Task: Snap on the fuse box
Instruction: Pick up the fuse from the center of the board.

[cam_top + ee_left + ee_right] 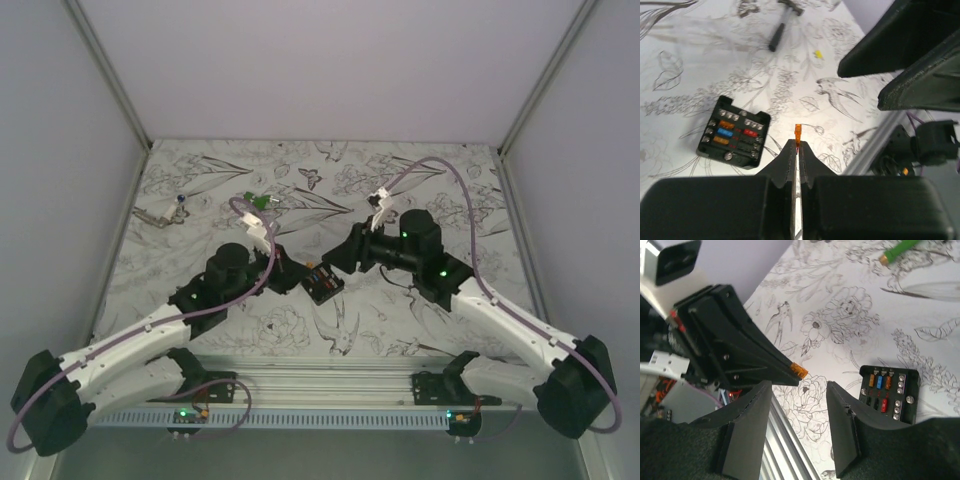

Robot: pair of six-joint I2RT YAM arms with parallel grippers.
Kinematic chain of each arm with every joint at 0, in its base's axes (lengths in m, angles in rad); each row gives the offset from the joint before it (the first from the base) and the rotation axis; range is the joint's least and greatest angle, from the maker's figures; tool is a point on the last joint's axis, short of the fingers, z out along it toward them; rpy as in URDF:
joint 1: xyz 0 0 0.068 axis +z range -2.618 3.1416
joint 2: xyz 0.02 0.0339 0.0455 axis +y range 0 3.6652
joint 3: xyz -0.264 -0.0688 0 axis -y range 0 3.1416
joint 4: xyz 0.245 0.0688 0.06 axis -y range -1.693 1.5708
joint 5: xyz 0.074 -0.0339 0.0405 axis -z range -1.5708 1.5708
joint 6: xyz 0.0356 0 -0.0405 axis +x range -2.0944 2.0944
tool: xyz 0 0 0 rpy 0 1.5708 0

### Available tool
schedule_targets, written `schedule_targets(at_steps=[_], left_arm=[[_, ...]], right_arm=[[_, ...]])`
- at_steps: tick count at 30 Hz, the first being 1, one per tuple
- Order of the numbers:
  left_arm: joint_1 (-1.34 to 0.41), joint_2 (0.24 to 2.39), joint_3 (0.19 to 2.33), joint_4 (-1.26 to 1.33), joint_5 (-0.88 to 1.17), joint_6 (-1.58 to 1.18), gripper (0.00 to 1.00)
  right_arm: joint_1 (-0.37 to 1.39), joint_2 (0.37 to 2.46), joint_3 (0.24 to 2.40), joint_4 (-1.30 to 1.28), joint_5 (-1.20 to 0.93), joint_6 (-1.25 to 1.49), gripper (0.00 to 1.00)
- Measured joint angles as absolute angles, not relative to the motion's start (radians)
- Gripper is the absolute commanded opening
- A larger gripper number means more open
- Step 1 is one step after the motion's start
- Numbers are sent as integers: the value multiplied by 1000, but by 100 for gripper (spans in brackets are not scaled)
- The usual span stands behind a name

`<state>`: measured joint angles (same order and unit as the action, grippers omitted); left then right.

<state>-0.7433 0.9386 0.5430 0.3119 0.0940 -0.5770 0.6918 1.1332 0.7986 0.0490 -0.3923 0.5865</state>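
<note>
the fuse box [322,285] lies flat on the flower-and-bird patterned table [420,170], about midway between left and right and a little toward the near edge. its top is open, and rows of small orange, blue and red fuses show inside. nothing touches it. the left gripper [796,145] hangs just left of the box and above the table, with its jaws pressed fully together. it pinches a small orange fuse [798,132], which sticks out past the fingertips. the right gripper [799,390] is just to the far right of the box, facing the left one, with its jaws about half apart and nothing held between them. in the right wrist view the orange fuse sits right at the mouth of that gap. whether it lies between the right fingers [845,425] or only in front of them cannot be told. a green piece [262,203] lies farther back on the table, left of centre and well apart from the box. a dark-handled tool [782,27] rests on the cloth, also well away from the box.
</note>
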Motion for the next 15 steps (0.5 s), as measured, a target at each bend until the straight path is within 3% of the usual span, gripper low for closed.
schedule_targets(at_steps=[8, 15], left_arm=[[-707, 870, 546, 311, 394, -505, 0], [-707, 827, 564, 310, 506, -496, 0]], right_arm=[[670, 1063, 752, 106, -653, 395, 50], [670, 1061, 748, 159, -817, 331, 44]])
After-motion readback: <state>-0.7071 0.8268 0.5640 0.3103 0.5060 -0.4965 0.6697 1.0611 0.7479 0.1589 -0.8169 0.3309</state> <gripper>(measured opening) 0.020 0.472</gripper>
